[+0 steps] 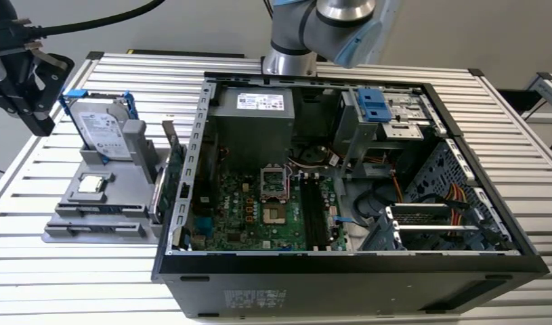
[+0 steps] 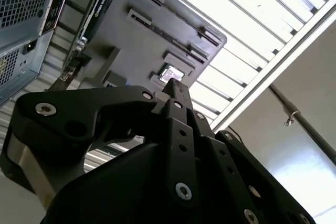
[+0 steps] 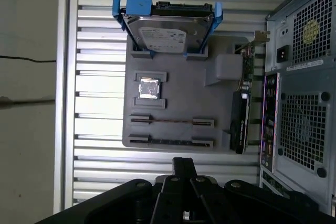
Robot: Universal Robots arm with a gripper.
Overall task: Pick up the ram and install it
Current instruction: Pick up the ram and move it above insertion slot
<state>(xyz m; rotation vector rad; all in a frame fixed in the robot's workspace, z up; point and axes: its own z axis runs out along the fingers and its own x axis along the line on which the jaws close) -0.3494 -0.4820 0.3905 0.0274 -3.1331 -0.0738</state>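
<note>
The ram [image 3: 172, 121] is a thin dark stick standing on edge in a slot of the grey holder tray [image 3: 178, 90]. In the exterior view the ram [image 1: 105, 210] sits near the tray's front, at that view's left. My black gripper [image 1: 39, 127] hangs well above the table, over the tray's front part and apart from everything. It is shut with nothing in it, and its tip [image 3: 184, 163] is seen in both wrist views [image 2: 176, 86]. The open computer case [image 1: 348, 267] holds the motherboard with long dark memory slots [image 1: 313, 217].
On the tray a silver hard drive in a blue bracket [image 1: 102, 128] stands upright, with a small square processor chip [image 1: 92, 183] below it. A graphics card [image 1: 172, 177] stands on edge between tray and case. The slatted metal table [image 1: 59, 284] surrounds them.
</note>
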